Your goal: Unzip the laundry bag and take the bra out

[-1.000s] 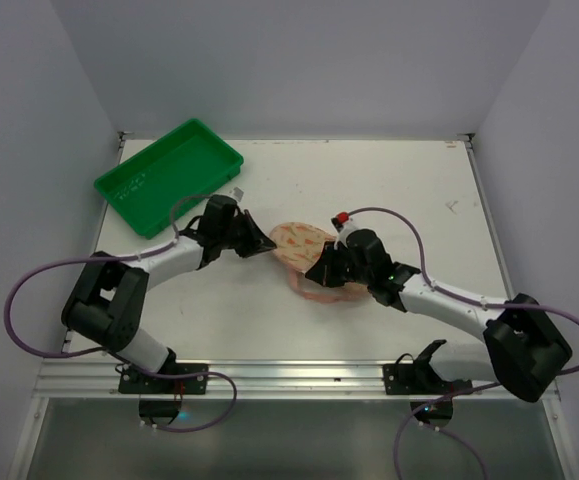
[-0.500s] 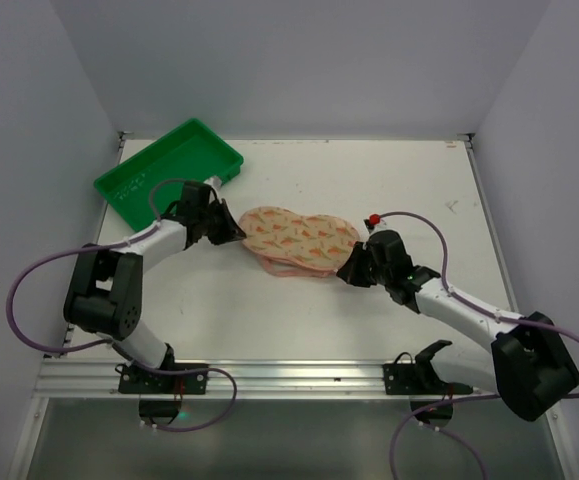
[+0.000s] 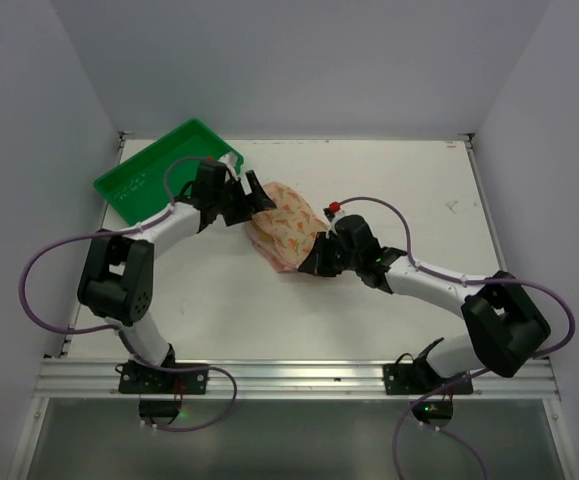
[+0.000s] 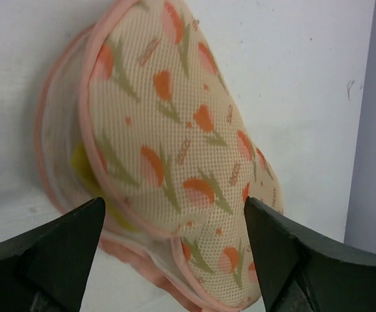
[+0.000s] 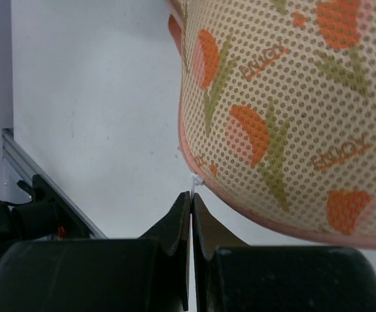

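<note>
Laundry bag (image 3: 287, 232) mid-bench (image 3: 399, 190), propped on edge between arms. Left jaws spread wide, straddling far end, gripping nothing. Right jaws clenched, seemingly pinching small white tab (image 5: 196, 184) at pink rim, likely zip pull. Step: unzipping; seam partly gaping, yellow item (image 4: 84, 166) inside. Next: left clamps bag, right drags pull along rim.

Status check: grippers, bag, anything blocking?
Left gripper open, facing the laundry bag. Right gripper shut on a white tab at its rim. Yellow item shows inside. Green tray far left, not blocking.
</note>
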Robot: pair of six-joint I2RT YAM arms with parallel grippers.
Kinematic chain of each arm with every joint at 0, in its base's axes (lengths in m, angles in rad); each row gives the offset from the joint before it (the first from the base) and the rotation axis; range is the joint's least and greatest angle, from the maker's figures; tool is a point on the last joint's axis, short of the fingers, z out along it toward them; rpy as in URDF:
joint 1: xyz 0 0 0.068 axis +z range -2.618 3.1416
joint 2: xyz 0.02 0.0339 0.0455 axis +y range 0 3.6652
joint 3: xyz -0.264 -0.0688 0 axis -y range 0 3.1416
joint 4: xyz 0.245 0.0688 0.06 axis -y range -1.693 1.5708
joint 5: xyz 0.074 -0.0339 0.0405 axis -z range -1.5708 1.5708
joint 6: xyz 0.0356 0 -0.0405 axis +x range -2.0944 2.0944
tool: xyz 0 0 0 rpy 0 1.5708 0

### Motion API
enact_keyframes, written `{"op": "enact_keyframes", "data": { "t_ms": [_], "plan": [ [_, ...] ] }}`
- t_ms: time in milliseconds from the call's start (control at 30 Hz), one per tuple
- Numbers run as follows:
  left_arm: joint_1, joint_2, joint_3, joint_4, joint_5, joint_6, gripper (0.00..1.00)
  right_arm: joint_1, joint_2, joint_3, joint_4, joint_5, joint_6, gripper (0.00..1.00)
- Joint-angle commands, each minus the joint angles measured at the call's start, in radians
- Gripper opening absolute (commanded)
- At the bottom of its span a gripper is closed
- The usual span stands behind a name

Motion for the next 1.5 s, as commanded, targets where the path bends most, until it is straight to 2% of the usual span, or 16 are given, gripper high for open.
{"op": "enact_keyframes", "data": {
  "t_ms": [0,100,233,433,533,567,633,667,733,767,833,1000,1167,1333,1467],
  "plan": [
    [-0.008,-0.183,-0.152,-0.039,-0.097,-0.136,0.91,0.029,0.049,0.093,0.079,-0.051,0.025,0.0],
    [-0.009,-0.332,-0.314,-0.013,-0.122,-0.216,0.91,0.055,0.094,0.14,0.082,-0.06,0.013,0.0],
    [-0.058,-0.437,-0.416,-0.009,-0.086,-0.255,0.91,0.103,0.147,0.193,0.076,-0.057,-0.005,0.0],
    [-0.155,-0.436,-0.47,0.056,-0.085,-0.304,0.85,0.141,0.195,0.234,0.068,-0.061,-0.019,0.0],
    [-0.161,-0.425,-0.479,0.063,-0.125,-0.296,0.69,0.147,0.201,0.243,0.065,-0.058,-0.025,0.0],
    [-0.161,-0.422,-0.482,0.059,-0.136,-0.293,0.57,0.146,0.2,0.243,0.064,-0.057,-0.027,0.0],
    [-0.164,-0.404,-0.485,0.059,-0.138,-0.295,0.45,0.146,0.194,0.242,0.056,-0.052,-0.03,0.0],
    [-0.167,-0.396,-0.485,0.059,-0.138,-0.295,0.35,0.146,0.191,0.24,0.053,-0.051,-0.035,0.0],
    [-0.169,-0.382,-0.49,0.059,-0.141,-0.296,0.22,0.146,0.174,0.228,0.039,-0.041,-0.042,0.0],
    [-0.169,-0.381,-0.492,0.066,-0.142,-0.296,0.08,0.146,0.163,0.222,0.035,-0.037,-0.051,0.0],
    [-0.169,-0.376,-0.493,0.07,-0.145,-0.293,0.0,0.146,0.14,0.182,0.016,-0.015,-0.062,0.0],
    [-0.164,-0.344,-0.466,0.068,-0.125,-0.253,0.0,0.144,0.017,0.041,-0.02,0.032,-0.079,0.0],
    [-0.128,-0.336,-0.444,0.056,-0.052,-0.178,0.0,0.063,-0.096,-0.109,-0.082,0.091,-0.081,0.0],
    [-0.068,-0.367,-0.436,-0.015,0.056,-0.026,0.0,-0.127,-0.161,-0.172,-0.165,0.1,-0.049,0.0],
    [-0.03,-0.374,-0.43,-0.035,0.097,0.061,0.0,-0.13,-0.167,-0.139,-0.154,0.085,-0.102,0.0]
  ]
}}
